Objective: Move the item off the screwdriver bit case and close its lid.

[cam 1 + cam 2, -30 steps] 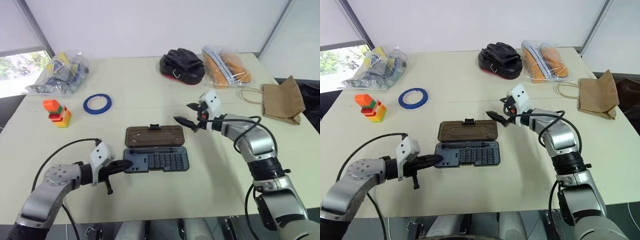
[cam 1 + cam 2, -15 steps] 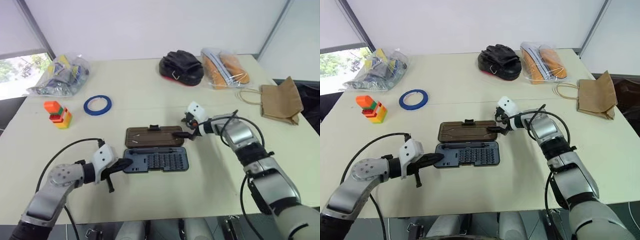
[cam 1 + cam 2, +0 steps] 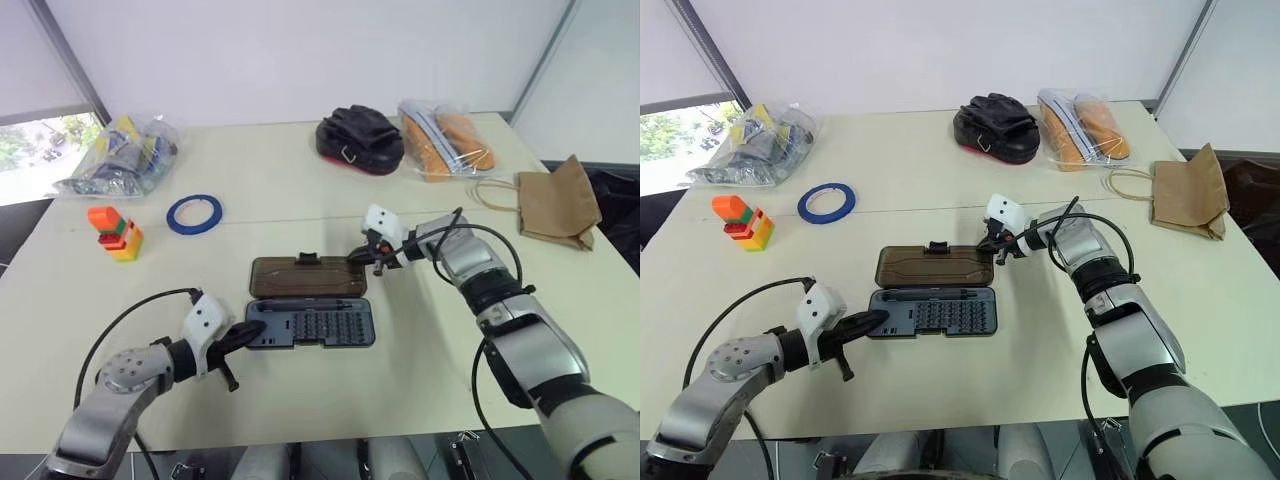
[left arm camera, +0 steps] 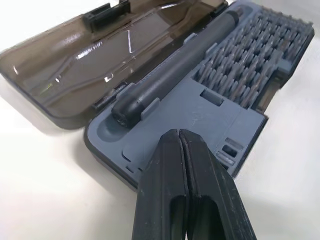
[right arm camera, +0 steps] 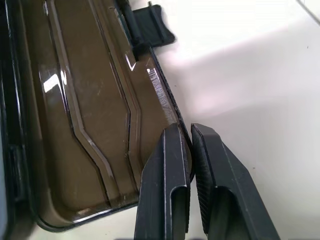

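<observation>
Right wrist view: end effector (image 5: pixel 189 145) on lid (image 5: pixel 85 100) edge.

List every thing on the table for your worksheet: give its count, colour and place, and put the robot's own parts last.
Tape ring: one, blue, far left, flat on the table, clear of the case.
Block stack: one, orange, green, yellow, left of the ring.
Bit case tray: one, grey-blue, centre, open.
Lid: one, smoky brown, lying flat behind the tray.
Clear bag: one, far left corner.
Black gloves: one pile, far centre.
Bagged orange goods: one, far right.
Paper bag: one, brown, right edge.
Left gripper: shut, at the tray's left end.
Right gripper: closed on the lid's right edge.
</observation>
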You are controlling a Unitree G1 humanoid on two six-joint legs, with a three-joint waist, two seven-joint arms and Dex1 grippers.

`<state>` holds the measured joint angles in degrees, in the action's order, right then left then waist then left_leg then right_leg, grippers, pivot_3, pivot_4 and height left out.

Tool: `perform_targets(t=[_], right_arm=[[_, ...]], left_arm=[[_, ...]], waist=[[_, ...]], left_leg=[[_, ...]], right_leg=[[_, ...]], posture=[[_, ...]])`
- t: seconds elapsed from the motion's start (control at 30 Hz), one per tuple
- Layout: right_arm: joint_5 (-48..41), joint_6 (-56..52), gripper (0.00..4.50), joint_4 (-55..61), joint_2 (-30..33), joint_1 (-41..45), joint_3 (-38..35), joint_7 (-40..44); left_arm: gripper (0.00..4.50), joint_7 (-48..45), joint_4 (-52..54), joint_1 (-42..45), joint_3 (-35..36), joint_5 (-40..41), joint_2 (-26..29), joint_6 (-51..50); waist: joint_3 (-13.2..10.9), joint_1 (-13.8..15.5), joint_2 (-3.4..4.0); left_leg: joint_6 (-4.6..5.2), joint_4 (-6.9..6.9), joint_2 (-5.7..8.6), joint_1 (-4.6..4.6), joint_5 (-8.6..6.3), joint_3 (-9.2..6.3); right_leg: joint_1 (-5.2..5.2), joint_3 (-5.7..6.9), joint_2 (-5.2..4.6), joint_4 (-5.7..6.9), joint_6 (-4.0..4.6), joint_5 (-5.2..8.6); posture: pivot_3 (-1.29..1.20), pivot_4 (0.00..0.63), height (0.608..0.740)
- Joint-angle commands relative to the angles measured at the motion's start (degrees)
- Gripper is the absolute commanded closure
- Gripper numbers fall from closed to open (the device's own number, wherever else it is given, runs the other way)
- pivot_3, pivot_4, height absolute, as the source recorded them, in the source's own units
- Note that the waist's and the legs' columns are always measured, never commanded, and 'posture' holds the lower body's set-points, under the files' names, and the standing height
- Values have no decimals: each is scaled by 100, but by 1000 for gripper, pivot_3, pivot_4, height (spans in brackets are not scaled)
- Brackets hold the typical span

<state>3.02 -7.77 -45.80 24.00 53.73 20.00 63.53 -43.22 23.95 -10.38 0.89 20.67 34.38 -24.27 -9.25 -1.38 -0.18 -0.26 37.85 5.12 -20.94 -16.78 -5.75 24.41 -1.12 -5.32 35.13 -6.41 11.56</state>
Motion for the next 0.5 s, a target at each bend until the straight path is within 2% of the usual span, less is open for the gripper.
perform_targets(t=[0.03,0.17,0.3,0.5], right_arm=[[218,602,4454,-135,-99,20,7,-222],[213,795,4454,465,110,-64,-201,-258],[50,373,4454,1743,412,-508,-385,-145],[70,-65,4454,2808,546,-979,-465,-296]], left_arm=[[4500,130,15,-222,-87,112,-42,-454],[4500,253,180,-98,-46,221,-50,-620],[4500,259,276,45,4,332,-23,-702],[4500,159,227,49,-16,335,18,-609]], waist=[[0,-15,0],[-3,-27,3],[-5,19,5],[-6,35,4]], left_leg=[[0,-1,0,8,0,0],[-1,-5,-1,30,0,0],[-1,-6,0,23,0,0],[-1,-6,0,15,0,0]], right_leg=[[-7,-1,0,0,0,0],[-25,-1,1,4,1,1],[-19,-2,0,3,0,1],[-12,-3,-1,1,2,3]], posture=[[0,150,740],[0,150,740],[0,150,740],[0,150,740]])
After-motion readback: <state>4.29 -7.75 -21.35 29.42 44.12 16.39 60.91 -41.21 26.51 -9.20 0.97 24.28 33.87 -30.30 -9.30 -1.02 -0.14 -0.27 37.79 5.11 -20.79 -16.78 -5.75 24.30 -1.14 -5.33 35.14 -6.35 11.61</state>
